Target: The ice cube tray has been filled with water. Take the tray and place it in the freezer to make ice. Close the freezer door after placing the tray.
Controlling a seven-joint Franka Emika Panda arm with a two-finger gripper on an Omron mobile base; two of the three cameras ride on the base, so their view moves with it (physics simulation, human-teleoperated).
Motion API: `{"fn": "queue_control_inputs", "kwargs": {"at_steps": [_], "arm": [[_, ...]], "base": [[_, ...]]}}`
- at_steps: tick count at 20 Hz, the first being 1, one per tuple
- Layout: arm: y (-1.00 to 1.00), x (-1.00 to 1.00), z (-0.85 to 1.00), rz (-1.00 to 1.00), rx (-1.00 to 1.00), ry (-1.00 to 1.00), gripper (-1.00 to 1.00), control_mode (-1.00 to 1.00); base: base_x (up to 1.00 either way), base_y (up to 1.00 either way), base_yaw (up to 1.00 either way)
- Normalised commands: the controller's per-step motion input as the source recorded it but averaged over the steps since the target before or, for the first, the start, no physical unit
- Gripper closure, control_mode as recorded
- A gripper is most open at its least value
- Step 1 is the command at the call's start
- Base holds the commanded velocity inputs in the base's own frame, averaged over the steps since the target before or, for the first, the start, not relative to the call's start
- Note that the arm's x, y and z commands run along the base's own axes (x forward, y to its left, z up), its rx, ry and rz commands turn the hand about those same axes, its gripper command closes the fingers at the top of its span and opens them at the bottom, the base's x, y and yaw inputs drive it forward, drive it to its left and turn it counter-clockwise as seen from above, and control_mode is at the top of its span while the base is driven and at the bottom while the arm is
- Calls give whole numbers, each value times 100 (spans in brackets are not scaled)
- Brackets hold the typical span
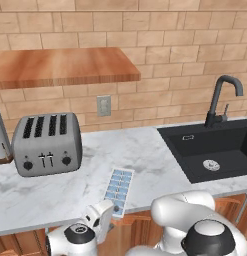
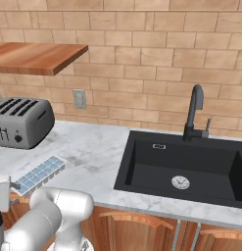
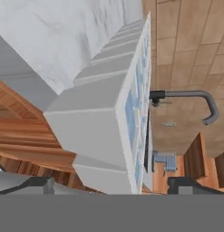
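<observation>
bright, even rendered light, soft faint shadows, no glare; all views slightly coarse and pixelated.

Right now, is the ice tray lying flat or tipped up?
Flat. The ice cube tray lies on the counter, its near end over the edge, blue cells facing up.

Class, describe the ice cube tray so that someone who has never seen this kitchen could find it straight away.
Start at the marble counter between the grey toaster and the black sink. At its front edge, just ahead of the gripper, lies the ice cube tray. It is a long, narrow white rectangle with two rows of pale-blue cells.
</observation>
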Motion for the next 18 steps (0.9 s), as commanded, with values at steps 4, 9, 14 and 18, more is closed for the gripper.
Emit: {"fn": "queue_control_inputs", "kwargs": {"at_steps": [4, 9, 14, 18], "arm": [[0, 10, -12, 0, 0, 0, -100, -100], [0, 0, -1, 0, 0, -7, -100, -100], [-1, 0, 0, 0, 0, -11, -100, -100], [-8, 0, 0, 0, 0, -13, -100, -100]], "base": [[0, 0, 0], [0, 0, 0], [0, 0, 0], [0, 0, 0]]}}
